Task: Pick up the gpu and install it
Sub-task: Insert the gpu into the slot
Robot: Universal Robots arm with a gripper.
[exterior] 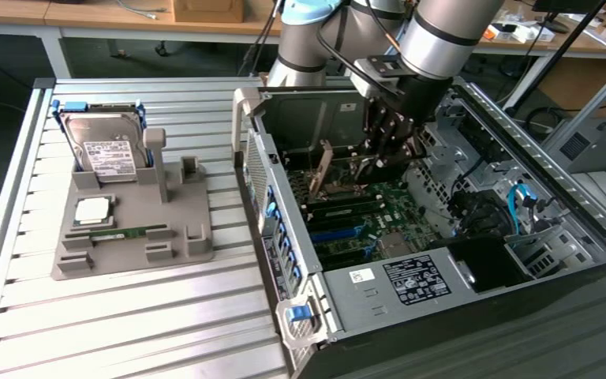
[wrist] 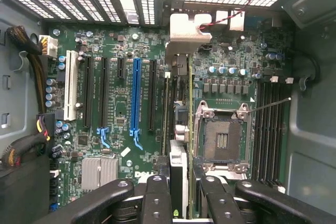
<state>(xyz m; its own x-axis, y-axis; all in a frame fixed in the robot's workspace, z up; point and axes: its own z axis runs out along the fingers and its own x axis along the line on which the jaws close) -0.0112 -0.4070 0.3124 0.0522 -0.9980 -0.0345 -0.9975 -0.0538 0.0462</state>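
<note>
The gripper (exterior: 393, 150) sits inside the open computer case (exterior: 555, 205), above the motherboard (exterior: 372, 225), and it is clenched on the gpu (exterior: 324, 167), which hangs edge-down below the jaws. In the wrist view the gpu (wrist: 181, 124) appears edge-on between the fingers (wrist: 157, 203), its silver end bracket (wrist: 186, 30) toward the rear wall of the case. The card's long axis runs parallel to the expansion slots. The decisive relation is lateral: the card's lower edge lies beside the blue slot (wrist: 136, 95) and the black slot (wrist: 152, 95), on the side nearer the CPU socket (wrist: 220, 140), apparently over the dark slot closest to that socket. Whether the edge already touches a slot cannot be determined. On the exterior view's left, the grey fixture (exterior: 135, 229) carries the hard drive (exterior: 108, 154), well apart from the case.
</note>
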